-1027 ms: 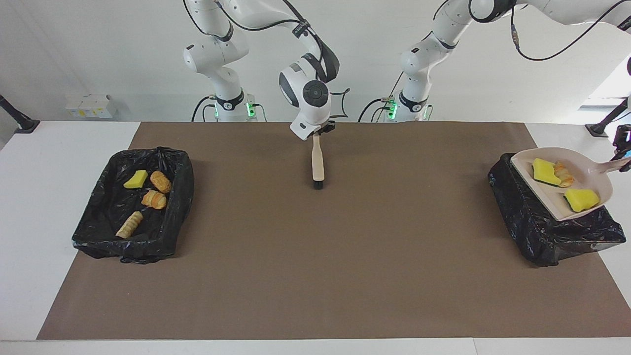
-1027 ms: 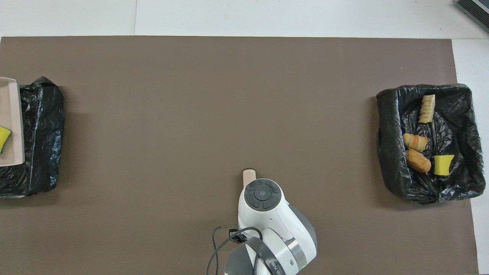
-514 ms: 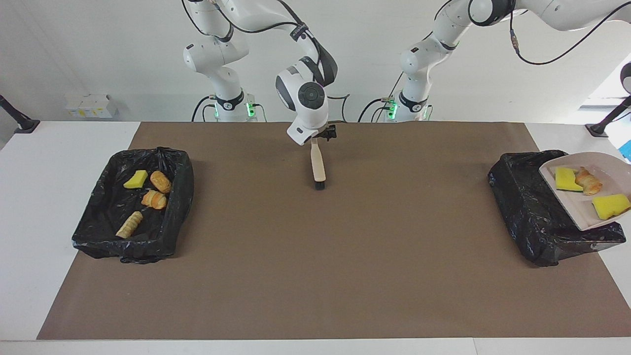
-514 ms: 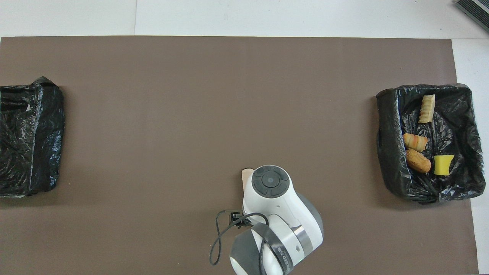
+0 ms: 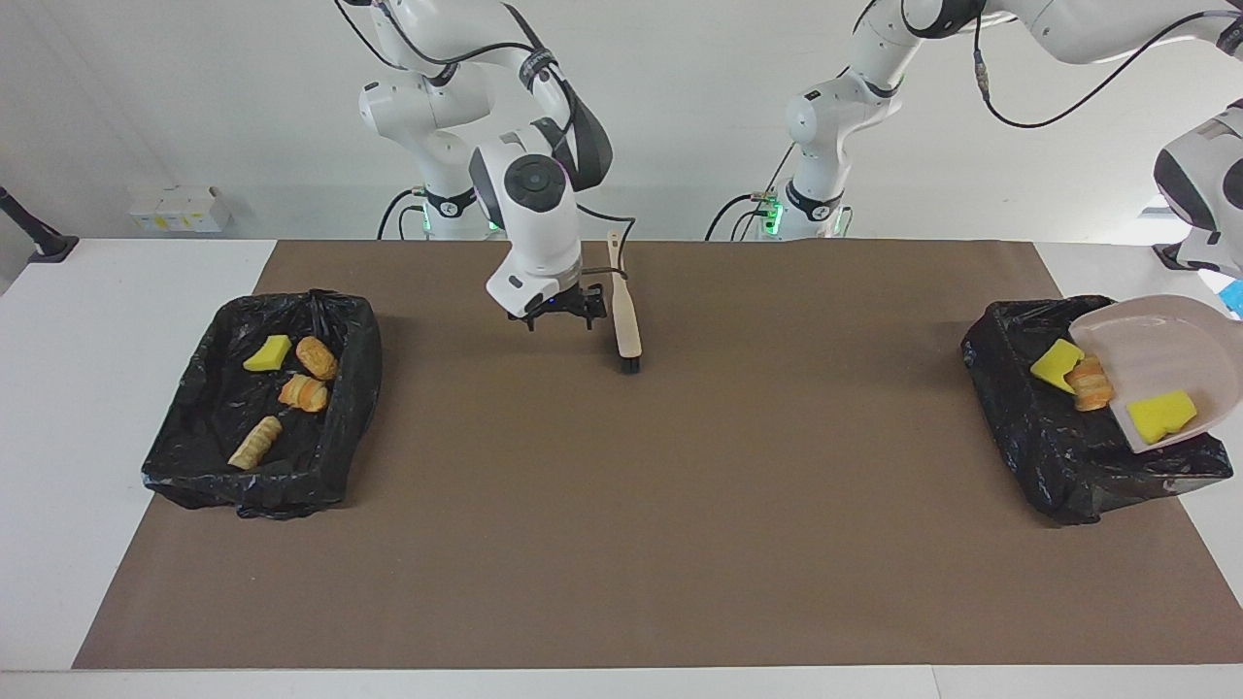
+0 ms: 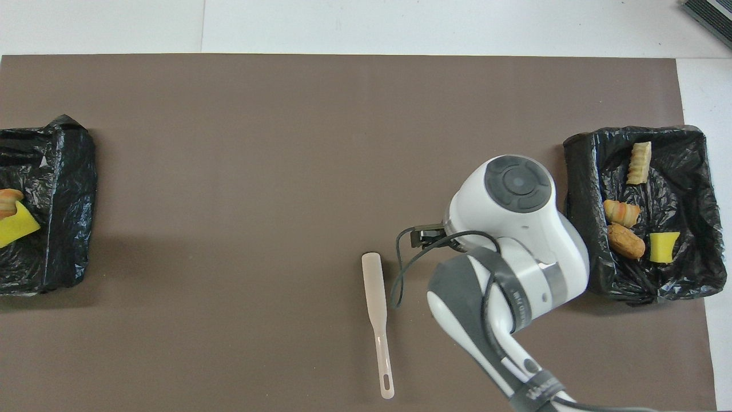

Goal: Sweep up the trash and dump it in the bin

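We see a robotics lab: two white robot arms [image 5: 442,107] bolted at the edge of a white table [image 5: 117,320] covered by a brown mat [image 5: 680,505], loose cables [image 5: 1058,92], and bare white walls [image 5: 146,97].

The left gripper lies out of sight past the edge of the facing view, and the dustpan [image 5: 1180,359] it tips over the black-lined bin [image 5: 1029,417] at the left arm's end is in plain view there but for its handle. In the overhead view that bin [image 6: 63,194] is cropped, showing only part of a yellow sponge chunk [image 6: 17,226] and a pastry [image 6: 8,197]. The right arm's white wrist [image 6: 514,206] hides its own gripper from above.
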`<state>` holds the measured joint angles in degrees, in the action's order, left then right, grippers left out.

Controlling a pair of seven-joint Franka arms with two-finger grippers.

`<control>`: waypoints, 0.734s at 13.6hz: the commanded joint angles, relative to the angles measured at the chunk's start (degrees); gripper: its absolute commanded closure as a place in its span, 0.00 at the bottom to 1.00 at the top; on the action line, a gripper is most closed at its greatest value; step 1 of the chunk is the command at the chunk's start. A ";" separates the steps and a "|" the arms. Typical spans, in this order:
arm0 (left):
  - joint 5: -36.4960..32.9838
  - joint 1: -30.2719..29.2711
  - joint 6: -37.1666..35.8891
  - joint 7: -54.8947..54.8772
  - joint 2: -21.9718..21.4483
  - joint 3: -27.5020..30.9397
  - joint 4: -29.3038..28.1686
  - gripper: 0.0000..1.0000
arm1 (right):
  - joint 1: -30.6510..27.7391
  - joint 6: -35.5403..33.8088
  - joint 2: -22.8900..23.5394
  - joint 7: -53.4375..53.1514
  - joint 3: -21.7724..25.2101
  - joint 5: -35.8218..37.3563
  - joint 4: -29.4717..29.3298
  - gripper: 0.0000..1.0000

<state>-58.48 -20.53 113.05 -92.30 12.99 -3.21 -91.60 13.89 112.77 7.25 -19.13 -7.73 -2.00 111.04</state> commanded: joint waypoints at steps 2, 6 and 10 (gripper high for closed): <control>-5.59 1.72 -1.07 1.25 -6.56 0.84 -3.05 1.00 | -11.66 -0.18 1.45 6.21 -0.89 0.34 -2.58 0.00; -11.83 6.72 -10.01 3.78 -8.85 0.75 -4.72 1.00 | -17.57 -0.09 2.06 6.47 -0.71 1.03 -2.67 0.00; -5.71 12.68 -14.42 4.67 -10.17 0.31 -4.37 1.00 | -18.98 -0.36 0.23 5.59 -0.28 5.50 -3.71 0.00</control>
<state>-67.33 -11.41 101.02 -88.89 5.22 -3.58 -94.01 -4.18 112.78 8.72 -13.06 -7.59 0.53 108.79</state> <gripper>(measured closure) 0.692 0.000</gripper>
